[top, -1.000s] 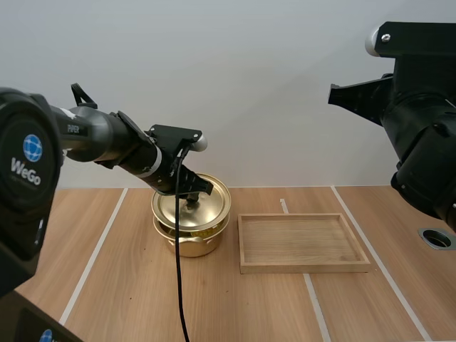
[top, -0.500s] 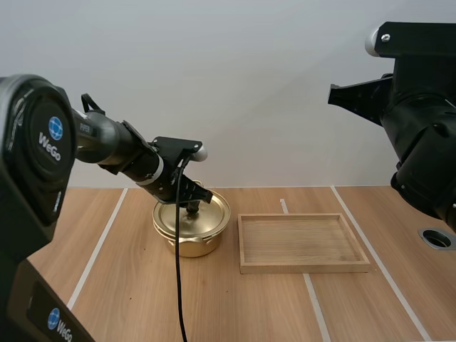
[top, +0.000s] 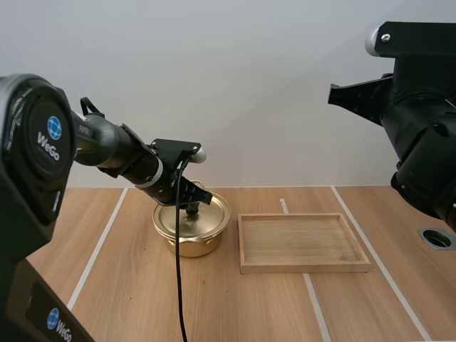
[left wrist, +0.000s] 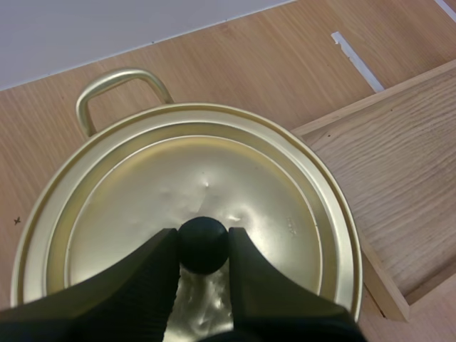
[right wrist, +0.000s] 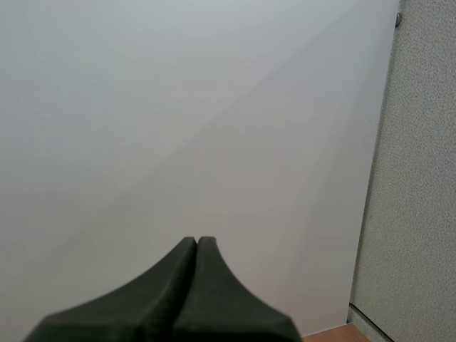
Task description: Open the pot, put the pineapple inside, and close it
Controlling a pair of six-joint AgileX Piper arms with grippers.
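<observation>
Pinching the round black knob [left wrist: 203, 239] at the centre of the gold lid [left wrist: 178, 171], the left gripper [left wrist: 203, 249] holds it between both fingers [left wrist: 139, 278]; the lid sits flat on the gold pot [top: 191, 244], just beside the wooden tray [top: 299, 266]. The thin metal lid looks light, stiff and slick, so the knob seems the only sure hold. The right gripper [right wrist: 197, 246] is closed, empty.

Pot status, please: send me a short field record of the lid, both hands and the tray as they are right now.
lid: round golden metal lid, seated flat on the golden metal pot
left hand: pinching the lid's black round knob
right hand: shut on nothing
tray: shallow rectangular wooden tray, beside the pot, nothing in it
</observation>
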